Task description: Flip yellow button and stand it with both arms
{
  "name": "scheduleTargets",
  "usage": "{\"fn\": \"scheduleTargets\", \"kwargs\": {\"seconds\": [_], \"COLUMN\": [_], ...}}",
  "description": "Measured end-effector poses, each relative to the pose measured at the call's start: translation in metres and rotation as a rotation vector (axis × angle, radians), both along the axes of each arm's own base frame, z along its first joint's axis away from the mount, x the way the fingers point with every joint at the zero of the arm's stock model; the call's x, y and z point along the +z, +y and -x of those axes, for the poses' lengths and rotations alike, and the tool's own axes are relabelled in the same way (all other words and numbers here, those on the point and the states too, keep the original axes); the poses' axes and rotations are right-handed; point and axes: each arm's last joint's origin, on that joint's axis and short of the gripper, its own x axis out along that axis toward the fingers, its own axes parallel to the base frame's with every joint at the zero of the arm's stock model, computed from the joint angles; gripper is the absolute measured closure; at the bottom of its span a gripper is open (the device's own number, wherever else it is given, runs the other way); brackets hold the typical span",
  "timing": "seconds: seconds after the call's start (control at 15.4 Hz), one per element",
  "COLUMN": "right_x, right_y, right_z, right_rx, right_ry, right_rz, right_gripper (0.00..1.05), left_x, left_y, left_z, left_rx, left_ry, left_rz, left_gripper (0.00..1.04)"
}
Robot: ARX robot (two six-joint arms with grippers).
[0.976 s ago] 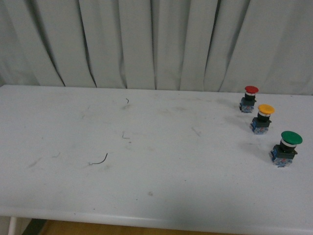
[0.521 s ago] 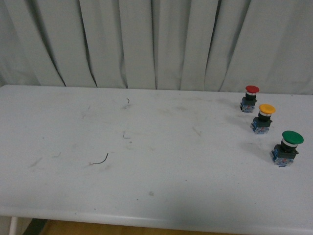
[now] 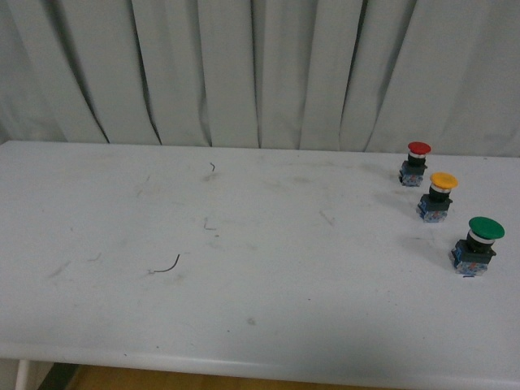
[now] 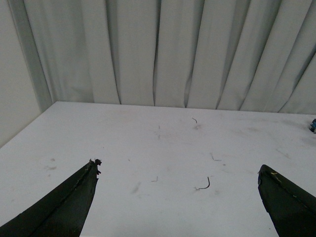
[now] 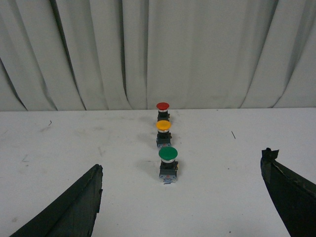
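The yellow button (image 3: 439,195) stands upright, cap up, at the table's right side, the middle one of a row of three. The right wrist view shows the yellow button (image 5: 163,132) straight ahead, beyond a green one. My right gripper (image 5: 182,170) is open, well short of the row, nothing between its fingers. My left gripper (image 4: 178,170) is open over bare tabletop, far from the buttons. Neither arm appears in the front view.
A red-capped button (image 3: 415,162) stands behind the yellow one and a larger green-capped button (image 3: 478,245) in front of it. A small curved wire scrap (image 3: 166,266) lies on the white table (image 3: 260,325). Grey curtains hang behind the table's far edge.
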Motion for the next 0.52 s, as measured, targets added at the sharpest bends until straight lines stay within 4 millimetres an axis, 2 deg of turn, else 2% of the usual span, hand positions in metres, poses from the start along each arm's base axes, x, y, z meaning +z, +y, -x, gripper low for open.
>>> {"fn": "scheduleTargets", "kwargs": {"seconds": [0.52], "right_x": [0.0000], "right_y": [0.0000], "right_z": [0.0000], "right_rx": [0.000], "right_ry": [0.000], "right_rz": [0.000], "right_gripper": [0.06], "left_x": [0.0000], "left_y": [0.0000], "left_z": [0.0000], "left_rx": [0.000], "left_ry": [0.000], "left_rz": [0.000], "left_gripper": [0.07]}}
